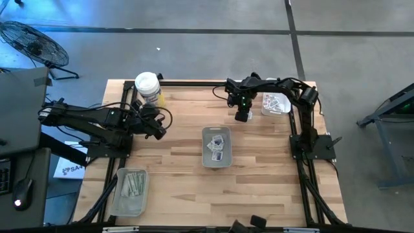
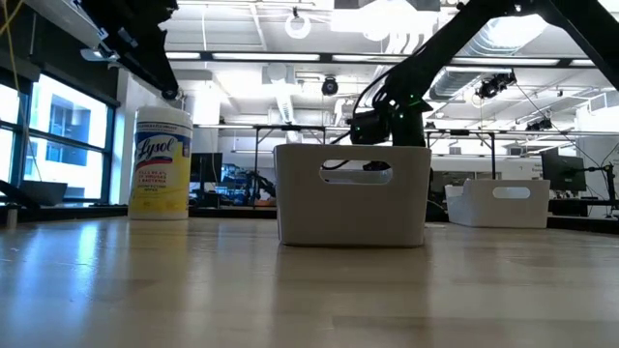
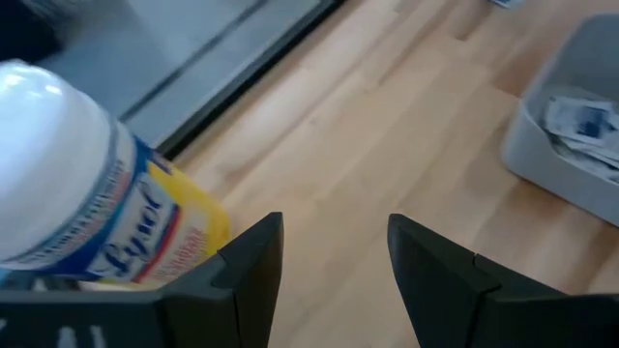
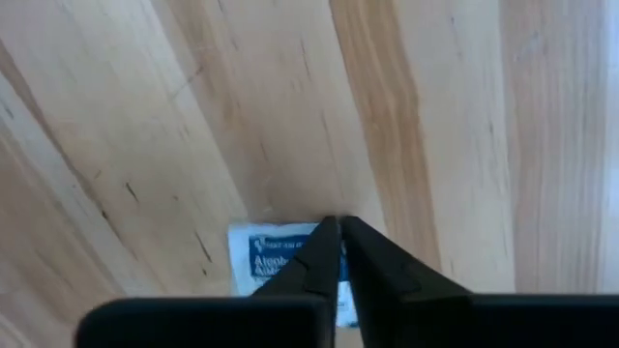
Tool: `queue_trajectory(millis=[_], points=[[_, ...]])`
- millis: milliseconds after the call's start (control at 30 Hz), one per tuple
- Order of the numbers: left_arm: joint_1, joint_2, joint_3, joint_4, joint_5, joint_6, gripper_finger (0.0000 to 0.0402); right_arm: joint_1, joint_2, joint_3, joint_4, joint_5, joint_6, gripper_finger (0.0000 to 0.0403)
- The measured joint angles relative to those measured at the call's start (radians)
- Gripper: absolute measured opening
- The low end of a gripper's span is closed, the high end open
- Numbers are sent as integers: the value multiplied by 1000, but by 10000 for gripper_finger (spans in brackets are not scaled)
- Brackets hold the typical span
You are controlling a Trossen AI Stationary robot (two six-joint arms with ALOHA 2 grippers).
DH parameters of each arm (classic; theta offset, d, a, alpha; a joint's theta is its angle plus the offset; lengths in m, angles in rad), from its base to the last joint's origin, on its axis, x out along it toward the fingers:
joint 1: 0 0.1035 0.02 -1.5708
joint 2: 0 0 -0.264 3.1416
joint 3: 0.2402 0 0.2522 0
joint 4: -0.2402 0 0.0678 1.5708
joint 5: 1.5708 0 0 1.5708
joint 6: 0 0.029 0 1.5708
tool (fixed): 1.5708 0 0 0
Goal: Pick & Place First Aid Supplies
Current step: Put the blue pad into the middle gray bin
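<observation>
My right gripper [image 4: 336,227] points straight down at the far middle of the table [image 1: 242,116], its fingertips closed together on a small white packet with blue print [image 4: 269,253] that lies flat on the wood. In the low view the middle tray hides its fingertips. My left gripper [image 3: 334,251] hangs open above the table's left part [image 1: 158,129], next to the white-lidded tub [image 1: 147,86], with nothing between its fingers. More white packets lie in the middle tray [image 1: 217,147] and the far right tray [image 1: 275,103]. Pale green strips lie in the near left tray [image 1: 131,191]. My right gripper comes at the white packet from above, fingers pointing down. The fingertips [image 4: 319,242] meet at the packet's edge [image 4: 290,232], near one corner. The packet lies flat on the table. The fingers themselves hide whether its edge is between them.
The tub with the yellow label [image 2: 161,162] stands at the far left. The grey middle tray [image 2: 353,193] stands in the table's centre, with another tray [image 2: 498,203] farther right. Bare wood [image 1: 187,194] stretches along the near side between the trays.
</observation>
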Motion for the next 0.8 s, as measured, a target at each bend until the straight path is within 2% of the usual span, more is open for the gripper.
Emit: queue_trajectory(millis=[100, 500, 800], points=[[0, 0, 0, 2, 47, 0, 184, 0, 0, 0, 4, 2, 6, 4], [0, 0, 0, 2, 287, -1, 184, 2, -52, -4, -14, 28, 63, 1], [0, 0, 0, 2, 358, 0, 184, 2, -120, -2, -42, 62, 138, 1]])
